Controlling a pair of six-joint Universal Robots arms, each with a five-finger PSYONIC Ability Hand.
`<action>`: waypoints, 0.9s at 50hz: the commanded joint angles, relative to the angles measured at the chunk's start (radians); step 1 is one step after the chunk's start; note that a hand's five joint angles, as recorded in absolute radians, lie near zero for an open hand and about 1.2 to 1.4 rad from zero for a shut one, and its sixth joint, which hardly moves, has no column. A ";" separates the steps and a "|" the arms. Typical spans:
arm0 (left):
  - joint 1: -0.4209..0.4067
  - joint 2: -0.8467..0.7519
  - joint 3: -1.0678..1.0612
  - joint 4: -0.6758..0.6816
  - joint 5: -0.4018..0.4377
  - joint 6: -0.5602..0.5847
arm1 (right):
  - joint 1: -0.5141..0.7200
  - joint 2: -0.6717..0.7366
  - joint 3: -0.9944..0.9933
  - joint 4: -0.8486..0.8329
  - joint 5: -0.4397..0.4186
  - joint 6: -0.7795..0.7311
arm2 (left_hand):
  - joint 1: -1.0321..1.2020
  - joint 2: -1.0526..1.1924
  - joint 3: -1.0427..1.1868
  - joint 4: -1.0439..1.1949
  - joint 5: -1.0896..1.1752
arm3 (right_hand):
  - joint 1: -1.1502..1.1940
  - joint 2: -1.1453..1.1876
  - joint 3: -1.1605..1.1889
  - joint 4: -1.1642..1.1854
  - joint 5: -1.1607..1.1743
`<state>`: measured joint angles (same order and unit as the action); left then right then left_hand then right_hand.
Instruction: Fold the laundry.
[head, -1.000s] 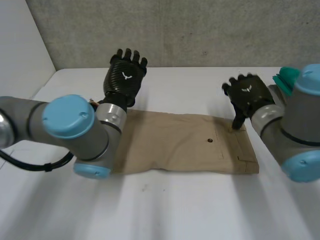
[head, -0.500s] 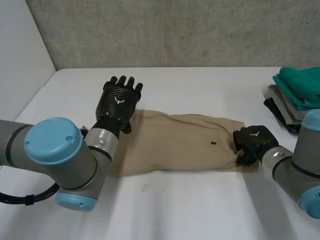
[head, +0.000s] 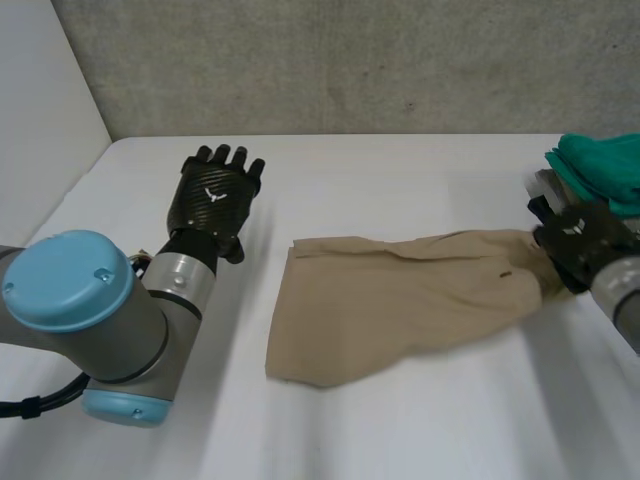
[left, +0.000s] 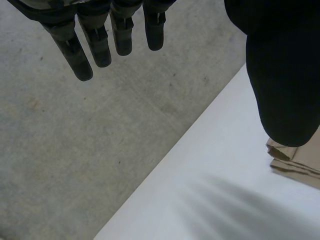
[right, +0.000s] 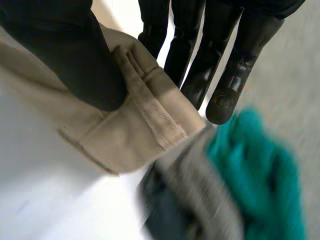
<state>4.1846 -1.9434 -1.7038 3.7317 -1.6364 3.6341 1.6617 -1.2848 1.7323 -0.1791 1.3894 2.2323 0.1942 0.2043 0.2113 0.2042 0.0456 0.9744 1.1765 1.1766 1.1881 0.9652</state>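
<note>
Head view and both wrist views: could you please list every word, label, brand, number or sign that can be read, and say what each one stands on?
No words or numbers can be read in any view.
A white emblem without letters: on the back of the left hand.
A like mark, blurred: on the back of the right hand.
The tan trousers show a dark button but no readable label.

A white tabletop (head: 400, 430) stretched out below a rough grey concrete wall (head: 350, 60) that ran along its far edge, while a plain white panel (head: 40, 100) bordered the robot's left side.
</note>
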 joint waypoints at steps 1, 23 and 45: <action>0.029 0.038 -0.027 -0.001 0.000 -0.003 | 0.288 -0.001 -0.123 -0.031 -0.079 -0.029 | -0.020 -0.030 -0.037 -0.030 -0.046 | 0.422 0.220 0.220 0.208 0.257; 0.029 0.067 -0.011 0.002 0.001 -0.003 | 0.627 0.250 -0.217 -0.097 -0.291 0.114 | -0.020 -0.030 -0.037 -0.030 -0.046 | -0.800 -1.002 -1.002 -1.014 -0.965; -0.212 -0.123 0.239 -0.318 -0.042 -0.222 | 0.385 0.203 -0.352 0.194 -0.029 0.767 | -0.013 -0.023 -0.030 -0.023 -0.039 | -0.800 -1.002 -1.002 -1.014 -0.965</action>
<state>4.0214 -1.9691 -1.5267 3.5796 -1.6439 3.4619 2.0448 -1.2033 1.4661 -0.0513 1.3633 3.0810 0.1942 0.2043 0.2113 0.2042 0.0457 0.2021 0.2212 0.2150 0.2325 0.0665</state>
